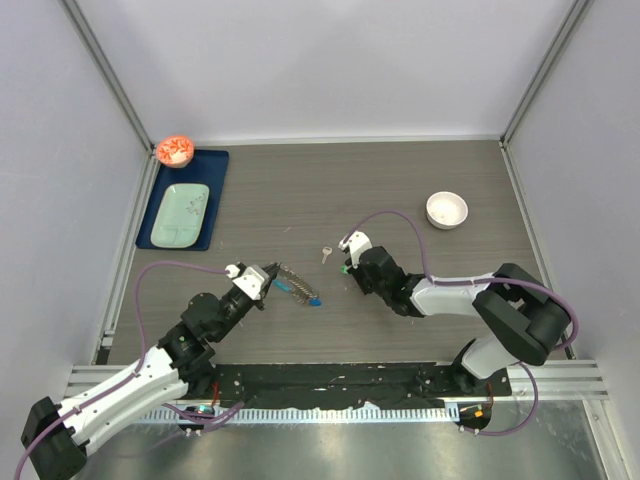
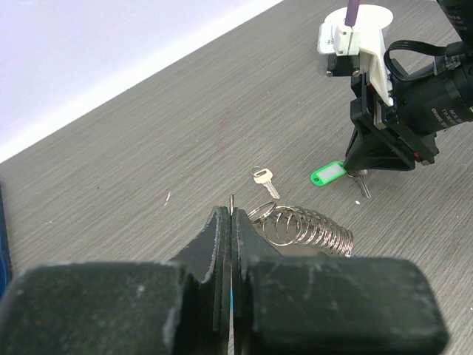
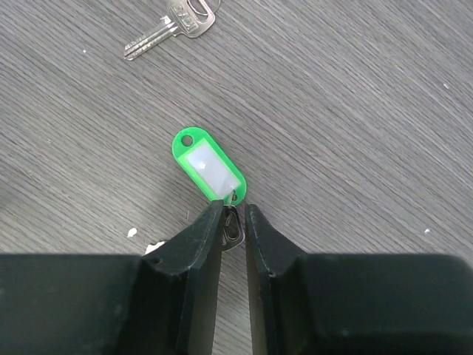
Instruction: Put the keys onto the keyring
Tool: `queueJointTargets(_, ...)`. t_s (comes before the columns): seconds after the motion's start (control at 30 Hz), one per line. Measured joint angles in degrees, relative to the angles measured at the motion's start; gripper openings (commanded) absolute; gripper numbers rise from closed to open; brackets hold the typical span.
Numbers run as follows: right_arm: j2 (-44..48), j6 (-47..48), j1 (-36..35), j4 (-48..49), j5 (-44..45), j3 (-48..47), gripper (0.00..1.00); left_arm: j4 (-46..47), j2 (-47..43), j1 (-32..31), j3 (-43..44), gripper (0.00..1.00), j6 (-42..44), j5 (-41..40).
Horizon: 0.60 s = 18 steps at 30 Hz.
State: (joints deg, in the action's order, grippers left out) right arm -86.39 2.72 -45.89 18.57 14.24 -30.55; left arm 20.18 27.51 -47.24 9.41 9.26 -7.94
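The keyring [image 1: 296,286] lies left of the table's middle, a coil of silvery rings [image 2: 310,229] with a blue end. My left gripper [image 1: 268,279] is shut on one thin end of it, and a metal sliver pokes up between the closed jaws [image 2: 231,211]. The plain silver key [image 1: 326,254] [image 2: 264,181] [image 3: 171,28] lies loose on the table. The other key carries a green tag [image 3: 209,166] [image 2: 329,174]. My right gripper [image 3: 234,208] [image 1: 350,270] stands over it, jaws narrowly apart around the key's metal head, whose blade sticks out beside the jaws.
A white bowl [image 1: 447,210] stands at the back right. At the back left a pale green plate [image 1: 180,215] rests on a dark blue mat [image 1: 218,160], beside an orange bowl [image 1: 175,150]. Small white specks [image 3: 131,232] dot the wood-grain table.
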Motion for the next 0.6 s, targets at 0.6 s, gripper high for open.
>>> queueJointTargets(0.6,15.98,0.63,0.26,-9.68,-3.43,-0.94,0.01,0.11,-1.55,0.00,-0.55,0.00,0.07,2.75)
